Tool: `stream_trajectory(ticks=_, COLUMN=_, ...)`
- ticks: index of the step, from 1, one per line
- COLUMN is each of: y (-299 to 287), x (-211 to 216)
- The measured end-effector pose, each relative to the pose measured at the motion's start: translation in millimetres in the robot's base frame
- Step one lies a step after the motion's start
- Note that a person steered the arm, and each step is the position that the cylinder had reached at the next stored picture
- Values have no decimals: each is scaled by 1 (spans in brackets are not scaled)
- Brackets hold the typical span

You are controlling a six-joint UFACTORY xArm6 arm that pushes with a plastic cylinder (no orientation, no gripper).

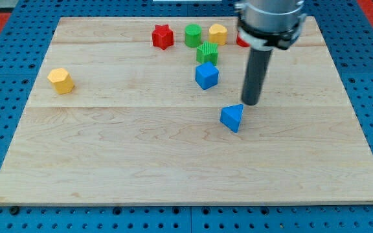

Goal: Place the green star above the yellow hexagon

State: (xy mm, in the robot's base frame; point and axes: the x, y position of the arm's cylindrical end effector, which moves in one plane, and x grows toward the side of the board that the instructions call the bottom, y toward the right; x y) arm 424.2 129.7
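Note:
The green star (207, 53) lies near the view's top centre, just below a green cylinder (192, 35). The yellow hexagon (61, 79) sits alone far off at the view's left. My tip (250, 103) rests on the board right of centre, well to the lower right of the green star. It is just above and right of a blue triangular block (232, 118), close to it or touching.
A blue cube (206, 75) sits right below the green star. A red star (162, 36) and a second yellow block (217, 33) lie in the top row. A red block (241, 41) is mostly hidden behind the arm.

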Motion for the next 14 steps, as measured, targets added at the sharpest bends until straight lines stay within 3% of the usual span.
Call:
stream_trajectory(ticks=2, y=27, x=-73)
stream_trajectory(ticks=4, y=-23, x=-124)
stream_trajectory(ticks=10, y=-129, x=-116)
stream_trajectory(ticks=13, y=-203, x=-139)
stream_trajectory(ticks=14, y=-178, x=-120)
